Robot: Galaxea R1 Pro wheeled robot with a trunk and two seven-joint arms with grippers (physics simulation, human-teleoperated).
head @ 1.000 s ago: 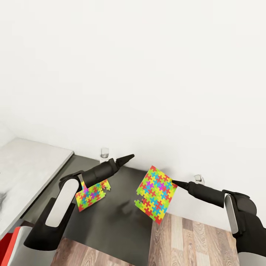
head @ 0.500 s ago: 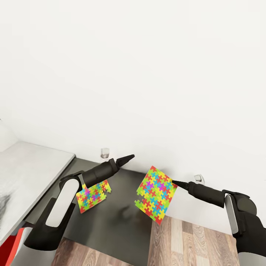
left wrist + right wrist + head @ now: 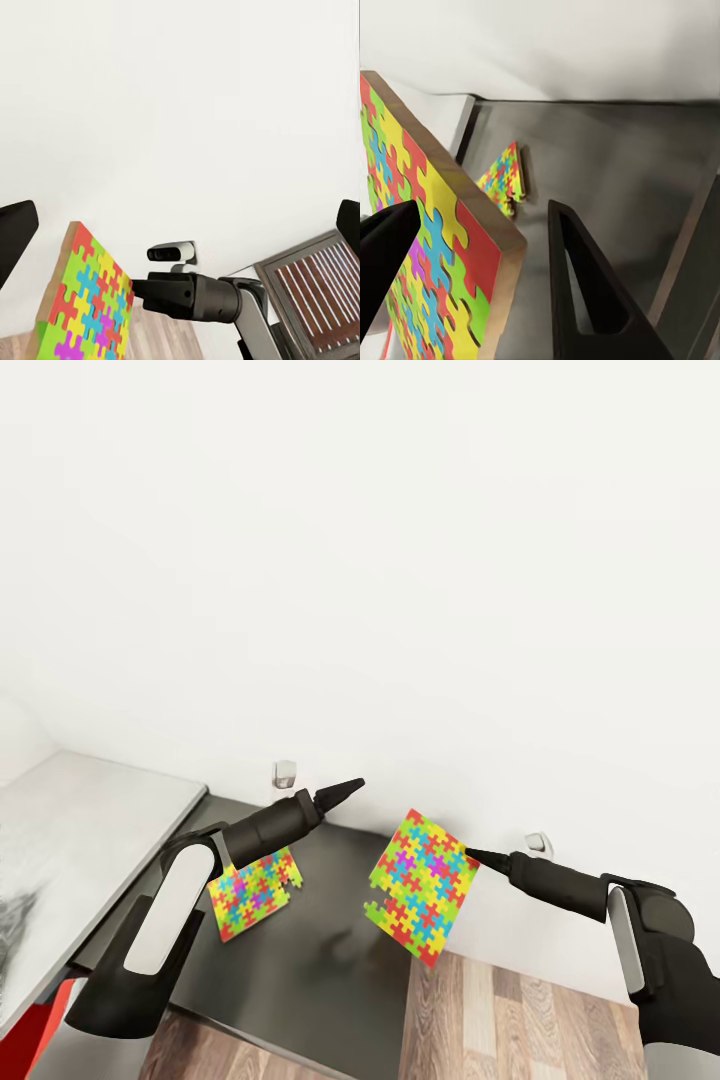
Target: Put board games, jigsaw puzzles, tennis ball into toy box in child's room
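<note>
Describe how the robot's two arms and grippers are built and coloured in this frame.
Both arms have glossy black casings with a long white panel along one link. The forearms are black cylinders tapering toward the wrist. The left gripper and right gripper end in slim, pointed black fingers, wedge-shaped close up. No cables or markings are visible.

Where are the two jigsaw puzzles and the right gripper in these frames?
Left-hand jigsaw puzzle (image 3: 255,895), head view: middle of its coloured face, below the left arm.
Right-hand jigsaw puzzle (image 3: 422,885), head view: centre of its coloured face.
Right gripper (image 3: 472,854), head view: fingertips at the puzzle's edge.
</note>
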